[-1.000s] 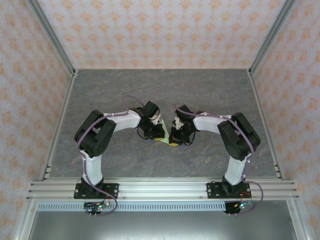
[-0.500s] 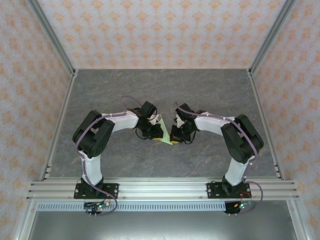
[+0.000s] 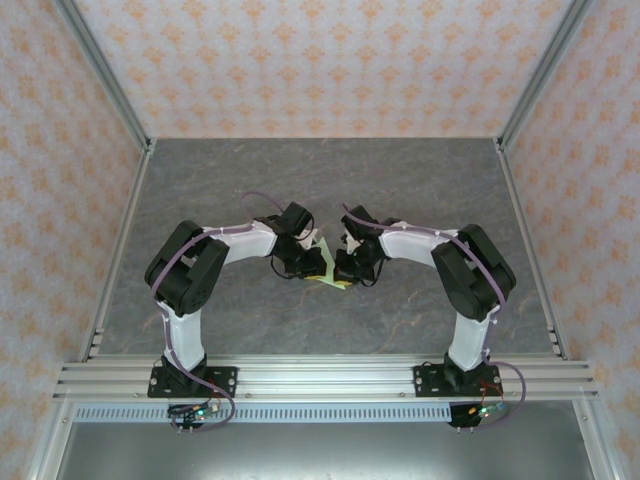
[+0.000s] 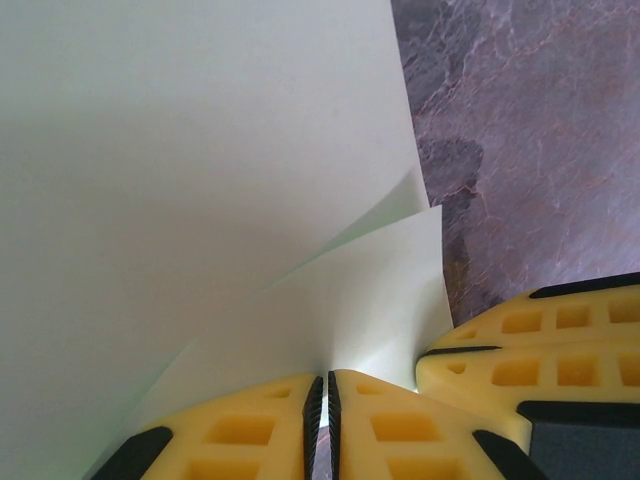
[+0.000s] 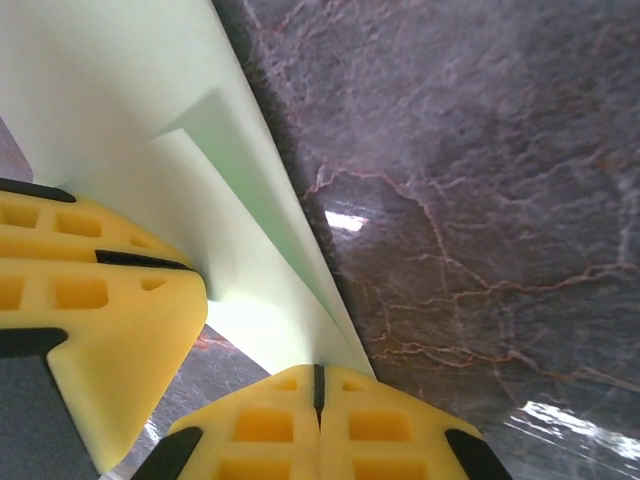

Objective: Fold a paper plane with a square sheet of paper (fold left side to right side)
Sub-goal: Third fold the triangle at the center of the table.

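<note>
**A:** From above, what is there to count?

**B:** One sheet of paper, pale green. It sits mid-table between the left gripper and the right gripper, which nearly meet over the grey marbled table. That makes two arms, two grippers and one sheet. It looks lifted, though I can't be sure from this angle.

**A:** And the left wrist view?

**B:** The left gripper's yellow fingers are pinched together on the paper's near edge. The sheet fans away from them in overlapping layers, and I count one flap over one broad panel. The right gripper's fingers sit just beside it, to the right.

**A:** The right wrist?

**B:** Its jaws are closed tight, with a thin edge of the same sheet running into the seam between them. The left gripper's fingers are close on the left, against the paper. Layers show here too.

**A:** How will the paper handle?

**B:** I'd judge it very light, thin and limp. It should crease readily, but it will sag or buckle wherever it isn't supported. It could also tear if the two pinches pull apart, and it may slide between smooth pads. It is best held at edges or corners near the intended fold, with the two grips kept close together.
</note>
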Robot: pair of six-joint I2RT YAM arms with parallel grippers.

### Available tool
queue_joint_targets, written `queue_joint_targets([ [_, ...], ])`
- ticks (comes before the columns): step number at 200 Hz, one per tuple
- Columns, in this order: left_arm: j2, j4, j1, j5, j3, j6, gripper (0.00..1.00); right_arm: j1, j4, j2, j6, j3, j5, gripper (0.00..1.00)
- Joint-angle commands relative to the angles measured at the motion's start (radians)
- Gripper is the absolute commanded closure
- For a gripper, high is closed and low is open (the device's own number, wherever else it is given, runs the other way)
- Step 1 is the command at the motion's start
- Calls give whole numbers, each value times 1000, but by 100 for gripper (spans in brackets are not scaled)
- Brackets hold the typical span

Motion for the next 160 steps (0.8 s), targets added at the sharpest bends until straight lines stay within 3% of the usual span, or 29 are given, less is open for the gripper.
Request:
queue_joint_targets([
  [1,2,-91,35,-127,-17,40,85,1,-96,42,-8,-12,103,100],
  [101,-65,-176,167,-202,-54,174,85,2,-190,51,-58,-41,169,100],
  [160,-190,-185,181,-124,-32,149,84,0,-181,42,-54,-27,168,100],
])
